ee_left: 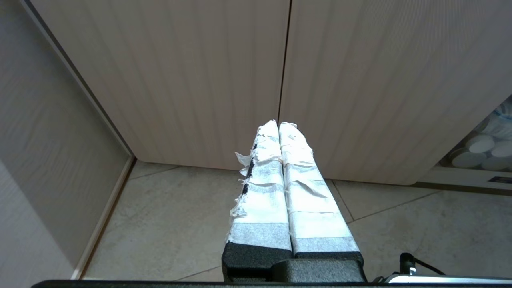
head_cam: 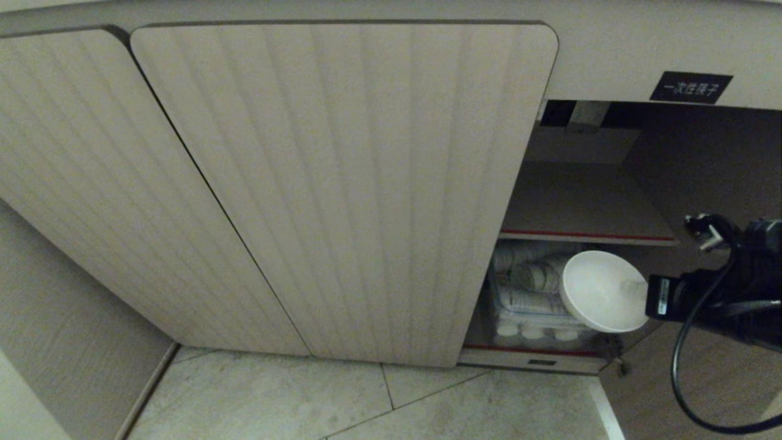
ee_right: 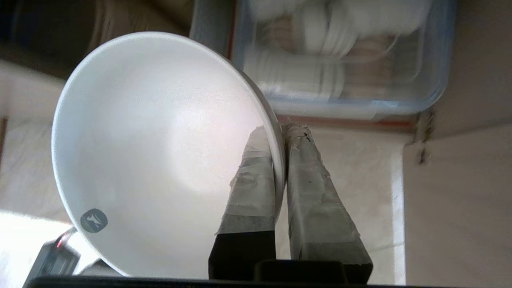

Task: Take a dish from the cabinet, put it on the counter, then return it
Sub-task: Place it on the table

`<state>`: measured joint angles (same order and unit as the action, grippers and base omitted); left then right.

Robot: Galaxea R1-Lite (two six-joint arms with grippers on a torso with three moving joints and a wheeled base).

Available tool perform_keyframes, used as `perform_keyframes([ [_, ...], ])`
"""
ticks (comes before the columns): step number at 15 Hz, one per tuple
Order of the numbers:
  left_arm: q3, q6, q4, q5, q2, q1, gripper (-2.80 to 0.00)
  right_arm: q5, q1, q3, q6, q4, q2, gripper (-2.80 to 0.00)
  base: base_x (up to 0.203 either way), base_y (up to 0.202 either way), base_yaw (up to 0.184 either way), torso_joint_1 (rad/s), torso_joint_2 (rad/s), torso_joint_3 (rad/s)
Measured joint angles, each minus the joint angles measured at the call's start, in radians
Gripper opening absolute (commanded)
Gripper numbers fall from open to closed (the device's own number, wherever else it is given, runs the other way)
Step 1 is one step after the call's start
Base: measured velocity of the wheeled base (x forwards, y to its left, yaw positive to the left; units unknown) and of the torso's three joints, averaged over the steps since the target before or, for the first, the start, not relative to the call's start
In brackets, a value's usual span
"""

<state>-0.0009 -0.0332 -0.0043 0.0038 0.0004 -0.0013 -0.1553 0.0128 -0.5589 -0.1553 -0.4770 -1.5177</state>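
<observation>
The dish (head_cam: 595,290), a plain white bowl, hangs tilted on its side in front of the open right bay of the cabinet (head_cam: 342,183), below the red-edged shelf (head_cam: 586,235). My right gripper (head_cam: 634,286) comes in from the right and is shut on the bowl's rim. In the right wrist view one taped finger lies inside the dish (ee_right: 160,140) and the other outside, the right gripper (ee_right: 280,132) pinching the wall. My left gripper (ee_left: 279,125) is shut and empty, hanging over the floor before the closed doors. The counter is out of view.
A clear plastic box of stacked ribbed white cups (head_cam: 528,293) fills the lower shelf just behind the bowl, and shows in the right wrist view too (ee_right: 340,60). A black label (head_cam: 690,87) sits above the bay. Tiled floor (head_cam: 366,403) lies below, a wall (head_cam: 61,318) at left.
</observation>
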Motion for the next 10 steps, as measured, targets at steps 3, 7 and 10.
perform_keyframes([
  [3, 0.000, 0.000, 0.000, 0.000, 0.000, 0.000, -2.80, -0.002, 0.013, 0.063, -0.001, 0.006, 0.049, -2.80, 0.000, 0.000, 0.000, 0.000, 0.00, 0.000],
  [7, 0.000, 0.000, 0.000, 0.000, 0.000, 0.000, -2.80, -0.003, 0.055, 0.153, -0.002, 0.019, 0.127, -2.80, 0.000, 0.000, 0.000, 0.000, 0.00, 0.000],
  [10, 0.000, 0.000, 0.000, 0.000, 0.000, 0.000, -2.80, -0.002, 0.090, 0.201, -0.001, 0.042, 0.185, -2.80, 0.000, 0.000, 0.000, 0.000, 0.00, 0.000],
])
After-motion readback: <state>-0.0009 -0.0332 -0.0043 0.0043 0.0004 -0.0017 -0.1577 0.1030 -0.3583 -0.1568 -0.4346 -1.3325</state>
